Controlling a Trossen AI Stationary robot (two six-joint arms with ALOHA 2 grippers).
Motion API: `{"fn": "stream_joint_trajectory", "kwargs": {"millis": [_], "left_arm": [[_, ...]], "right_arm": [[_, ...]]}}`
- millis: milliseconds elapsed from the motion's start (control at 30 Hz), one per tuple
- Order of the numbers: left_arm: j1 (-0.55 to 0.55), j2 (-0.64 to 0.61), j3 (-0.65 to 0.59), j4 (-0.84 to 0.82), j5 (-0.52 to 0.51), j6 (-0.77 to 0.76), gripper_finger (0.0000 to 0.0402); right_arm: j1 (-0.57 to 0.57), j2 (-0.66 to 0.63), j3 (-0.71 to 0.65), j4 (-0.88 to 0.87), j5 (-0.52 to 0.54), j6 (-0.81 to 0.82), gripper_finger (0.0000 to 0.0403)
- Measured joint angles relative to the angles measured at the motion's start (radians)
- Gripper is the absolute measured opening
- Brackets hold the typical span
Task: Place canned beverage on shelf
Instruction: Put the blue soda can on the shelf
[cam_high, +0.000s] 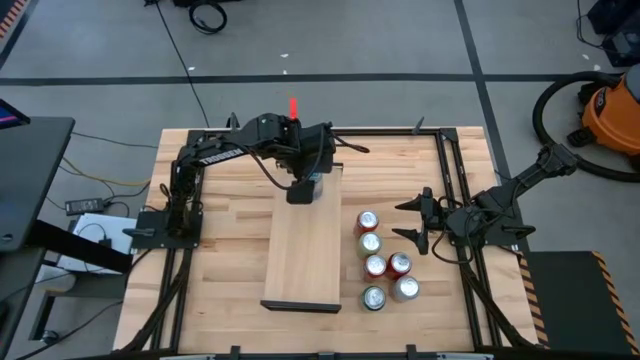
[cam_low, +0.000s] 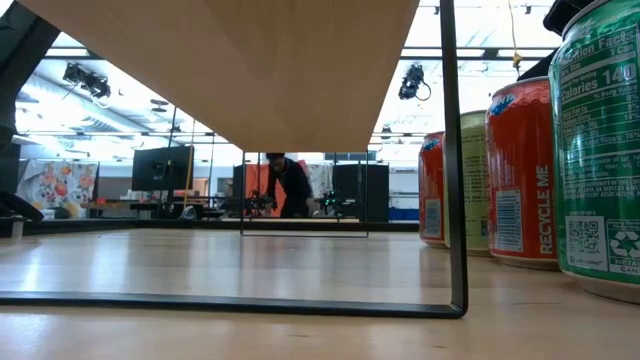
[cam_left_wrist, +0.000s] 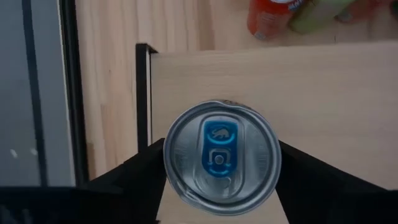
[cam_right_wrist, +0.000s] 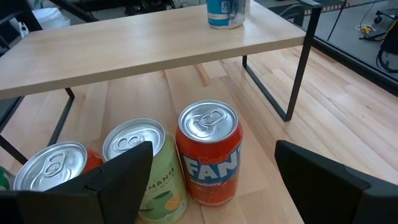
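Can (cam_left_wrist: 222, 157) upright on shelf (cam_left_wrist: 323, 93), apparently clasped by left hand (cam_left_wrist: 222, 180), top-down obscured.

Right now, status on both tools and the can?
Left tool around blue-tab can, can's base on the shelf near its far end. Right tool open, empty, facing spare cans beside the shelf. Nothing in the way.

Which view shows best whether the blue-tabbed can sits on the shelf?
Right wrist view: the blue can stands on the shelf, base touching. Left wrist view shows only its top between the left claw fingers. High view hides it under the arm; low view misses it.
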Motion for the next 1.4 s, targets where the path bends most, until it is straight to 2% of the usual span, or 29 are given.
{"fn": "stream_joint_trajectory", "kwargs": {"millis": [233, 433, 633, 967, 1400], "left_arm": [[0.0, -0.001, 0.001, 0.001, 0.001, 0.235, 0.026], [-0.001, -0.001, 0.001, 0.003, 0.001, 0.286, 0.0261], [-0.001, -0.001, 0.001, 0.01, -0.003, 0.19, 0.0271], [-0.003, -0.001, 0.0, 0.027, -0.019, 0.057, 0.0329], [-0.029, -0.001, 0.0, 0.052, -0.083, -0.364, 0.0339]], "right_arm": [[0.0, 0.0, 0.0, 0.0, 0.0, -0.007, 0.0348], [0.0, 0.0, 0.0, 0.0, 0.0, -0.007, 0.0348], [0.0, 0.0, 0.0, 0.0, 0.0, -0.007, 0.0348], [0.0, 0.0, 0.0, -0.001, 0.0, -0.008, 0.0348], [0.0, 0.0, 0.0, 0.0, 0.0, -0.002, 0.0348]]}}
